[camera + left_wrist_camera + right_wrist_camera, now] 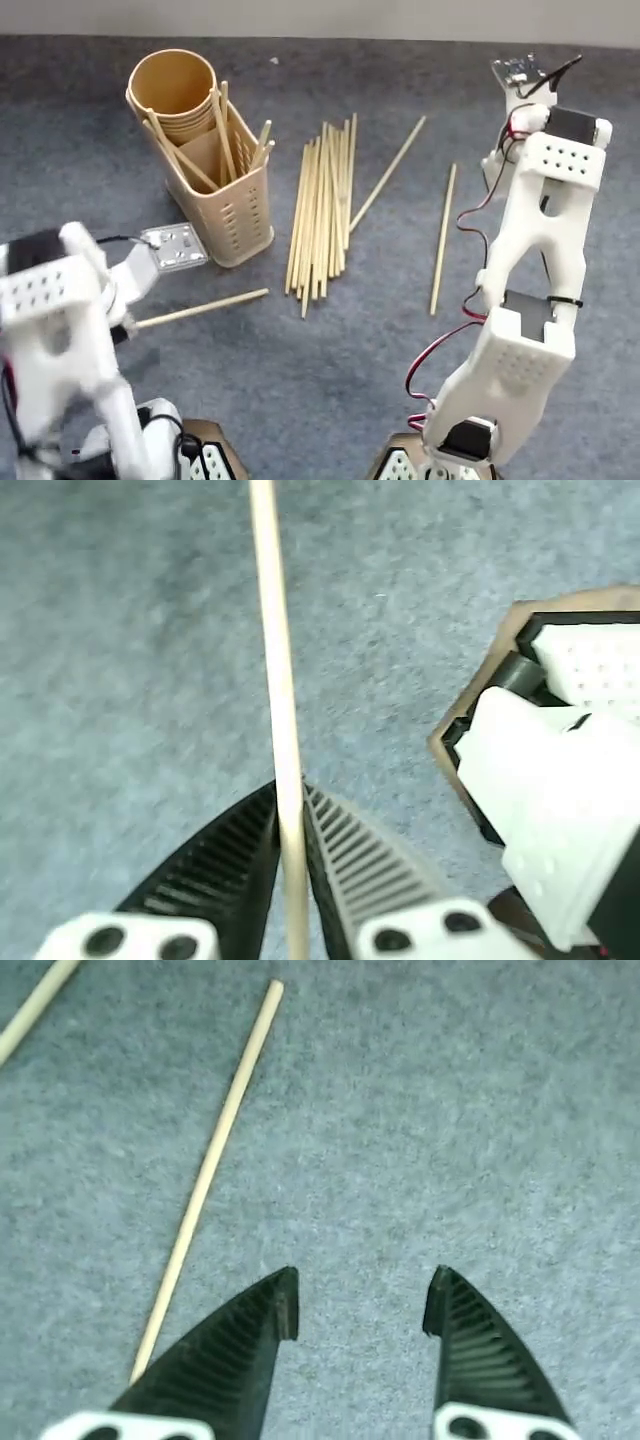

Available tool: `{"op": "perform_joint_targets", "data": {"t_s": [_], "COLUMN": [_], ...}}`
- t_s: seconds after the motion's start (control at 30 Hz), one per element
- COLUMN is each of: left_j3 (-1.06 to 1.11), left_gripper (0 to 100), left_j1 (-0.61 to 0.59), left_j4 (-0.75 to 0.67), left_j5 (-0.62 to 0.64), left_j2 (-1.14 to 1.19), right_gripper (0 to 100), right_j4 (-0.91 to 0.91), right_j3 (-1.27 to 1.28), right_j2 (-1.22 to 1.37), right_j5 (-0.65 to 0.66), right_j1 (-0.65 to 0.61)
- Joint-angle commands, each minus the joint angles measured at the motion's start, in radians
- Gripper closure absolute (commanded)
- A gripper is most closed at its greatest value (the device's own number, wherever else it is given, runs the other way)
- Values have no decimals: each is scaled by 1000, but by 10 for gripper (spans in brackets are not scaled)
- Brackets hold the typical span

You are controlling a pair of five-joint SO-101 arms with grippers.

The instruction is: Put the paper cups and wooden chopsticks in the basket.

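Black jaws of the left gripper (290,798) are squeezed tight on one wooden chopstick (275,660), near its end. The stick pokes out flat over the grey carpet (330,380), close to the basket (235,215) where the paper cups (172,85) sit. A pile of chopsticks (320,210) lies beside it. Held so far from its middle, the stick could swing, slip, or bump the basket wall. The left arm (50,300) is bent low. The right gripper (360,1305) hangs with jaws apart by a loose chopstick (205,1180).

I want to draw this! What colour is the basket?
The basket is light tan, with small slots in its side; the high view shows it best.
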Motion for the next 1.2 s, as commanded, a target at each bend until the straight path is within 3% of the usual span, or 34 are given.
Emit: {"op": "perform_joint_targets", "data": {"t_s": [0.0,0.1,0.33,0.6,0.67,0.73,0.93,1.03,1.17], "left_j3": [-67,-94,-185,-344,-366,-389,-409,-410,-410], "left_gripper": [995,995,995,995,995,992,916,916,912], "left_j1": [-44,-68,-91,-421,-424,-406,-171,-96,-102], "left_j4": [25,17,-328,-598,-635,-572,-144,-172,-307], "left_j5": [-259,-178,379,663,677,677,568,611,671], "left_j2": [-245,-374,-455,-88,27,145,475,624,766], "right_gripper": [786,786,786,786,786,786,786,786,786], "right_j4": [30,36,36,36,36,36,51,64,62], "right_j3": [-35,-35,-35,-35,-35,-33,-33,-33,-33], "right_j2": [-15,-15,-15,-15,-15,-15,-13,-13,-13], "right_j5": [-2,-2,-26,-31,-35,-35,-69,-83,-84], "right_j1": [-39,-50,-77,-77,-84,-91,-136,-163,-183]}}
